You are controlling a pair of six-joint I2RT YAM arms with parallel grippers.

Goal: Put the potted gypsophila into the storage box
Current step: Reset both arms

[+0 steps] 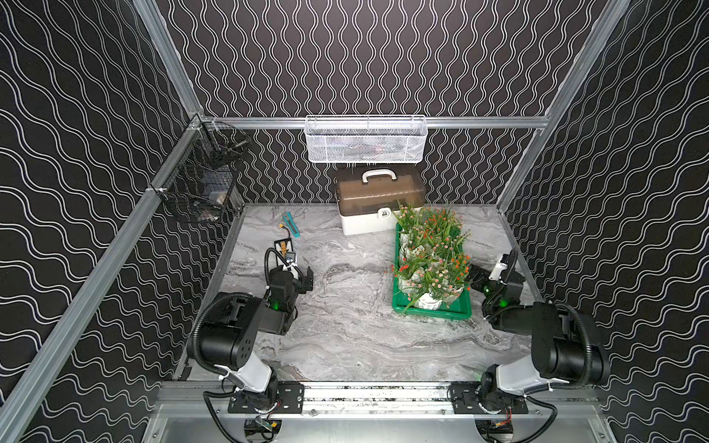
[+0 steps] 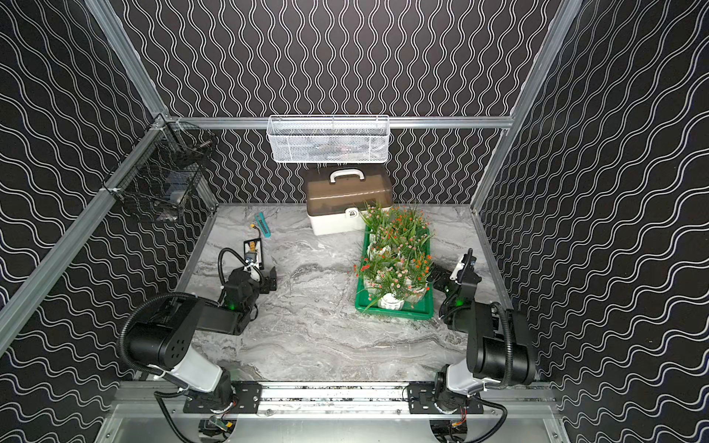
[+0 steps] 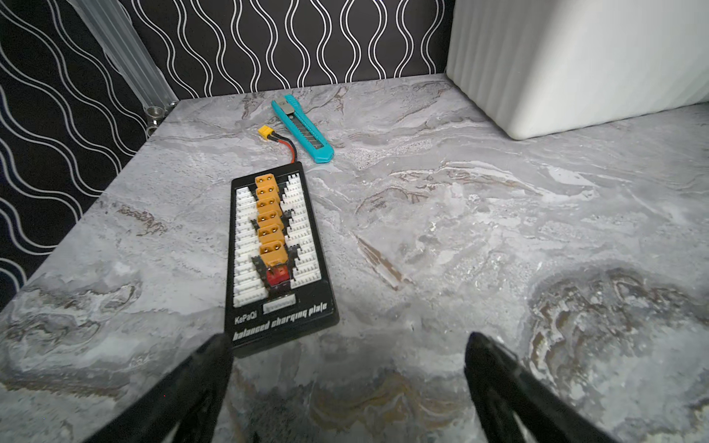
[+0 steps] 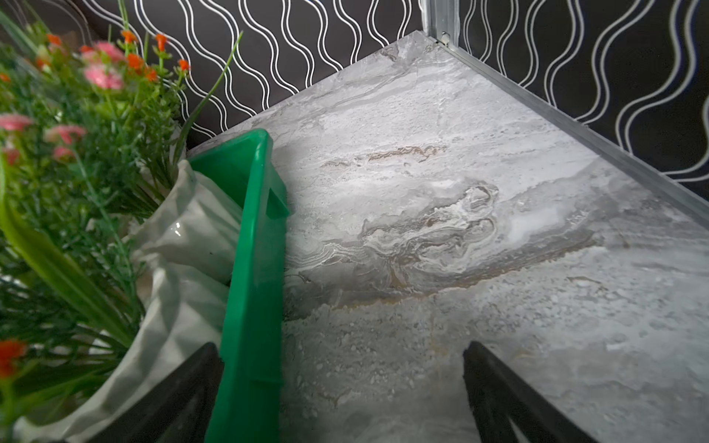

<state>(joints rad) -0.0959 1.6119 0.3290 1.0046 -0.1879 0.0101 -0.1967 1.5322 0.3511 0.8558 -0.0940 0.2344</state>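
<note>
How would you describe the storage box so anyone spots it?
Find the white case with the brown lid at the back wall. Just in front of its right end lies the storage box: the only bright-green tray, low-rimmed and crowded with potted gypsophila.

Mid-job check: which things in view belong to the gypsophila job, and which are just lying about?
Belongs to the job:
- potted gypsophila, standing in the box
- storage box, the green tray

Just lying about:
- charging board
- teal utility knife
- white case with brown lid
- white mesh basket on the back rail
- black wire basket on the side rail
</note>
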